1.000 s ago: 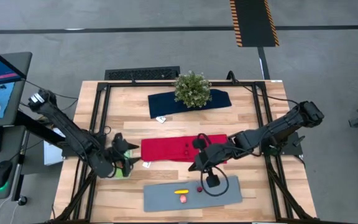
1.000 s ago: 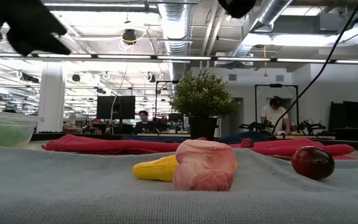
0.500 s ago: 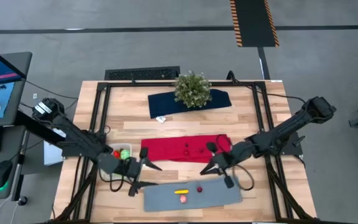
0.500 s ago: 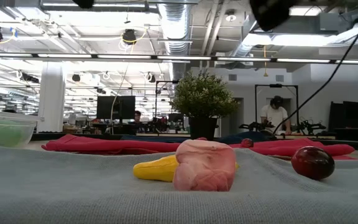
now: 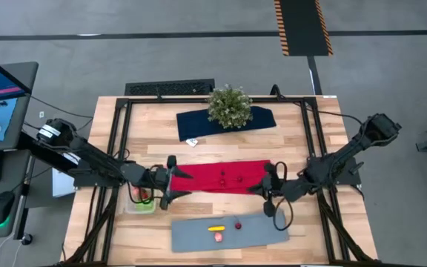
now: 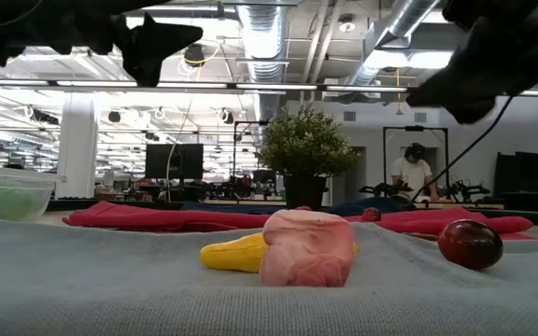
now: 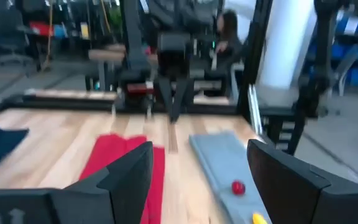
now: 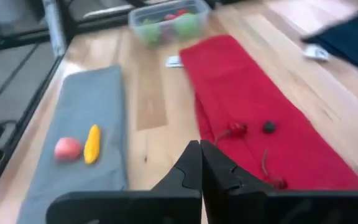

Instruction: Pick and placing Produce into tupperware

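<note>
both arms swung since earlier: left gripper [image 5: 170,180] wide, empty, at 3 o'clock of tupperware [image 5: 141,194]; right gripper [image 5: 267,189] shut, empty. reopen before descending on mat [image 5: 191,236] produce.

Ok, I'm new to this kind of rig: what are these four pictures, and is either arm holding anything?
Two robot arms work at a wooden table. One picture looks straight down, one looks level across the table, and one camera rides on each wrist. The left pincer is open over the end of the red cloth, beside the clear tub with toy produce inside. The right pincer is shut and empty. On the grey mat lie a yellow piece, a pink piece and a red one. Behind stands a potted plant.
</note>
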You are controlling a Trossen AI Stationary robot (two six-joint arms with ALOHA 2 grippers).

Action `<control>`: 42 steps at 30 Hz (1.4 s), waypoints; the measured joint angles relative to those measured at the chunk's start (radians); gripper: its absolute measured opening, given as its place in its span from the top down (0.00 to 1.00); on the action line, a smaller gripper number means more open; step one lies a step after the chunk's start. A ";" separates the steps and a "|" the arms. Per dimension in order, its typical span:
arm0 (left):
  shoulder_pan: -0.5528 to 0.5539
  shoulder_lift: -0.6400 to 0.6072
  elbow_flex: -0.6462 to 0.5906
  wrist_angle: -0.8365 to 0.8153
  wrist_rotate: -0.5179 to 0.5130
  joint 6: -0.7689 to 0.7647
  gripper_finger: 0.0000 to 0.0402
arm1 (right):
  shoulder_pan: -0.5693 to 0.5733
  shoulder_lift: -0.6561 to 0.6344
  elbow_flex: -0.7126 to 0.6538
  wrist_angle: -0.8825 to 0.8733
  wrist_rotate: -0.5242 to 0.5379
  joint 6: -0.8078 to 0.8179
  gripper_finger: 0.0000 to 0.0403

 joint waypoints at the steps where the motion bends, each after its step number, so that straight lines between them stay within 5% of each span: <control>1: 0.009 -0.002 -0.013 0.030 0.000 0.000 0.38 | 0.003 0.008 0.000 0.003 0.021 0.043 0.96; 11: 0.027 -0.008 -0.025 0.075 -0.001 0.000 0.38 | 0.020 0.177 0.002 0.061 0.037 0.347 0.87; 16: 0.027 -0.008 -0.025 0.102 -0.001 0.003 0.38 | -0.029 0.230 0.002 0.059 0.049 0.373 0.87; 22: 0.032 -0.008 -0.025 0.107 -0.003 0.028 0.38 | -0.123 0.232 0.002 0.062 0.048 0.346 0.87; 31: 0.036 -0.008 -0.025 0.107 -0.007 0.027 0.38 | -0.207 0.232 0.002 0.059 -0.060 0.065 0.87; 42: 0.036 -0.007 -0.025 0.108 -0.006 0.027 0.38 | -0.217 0.249 0.002 0.054 -0.102 0.047 0.86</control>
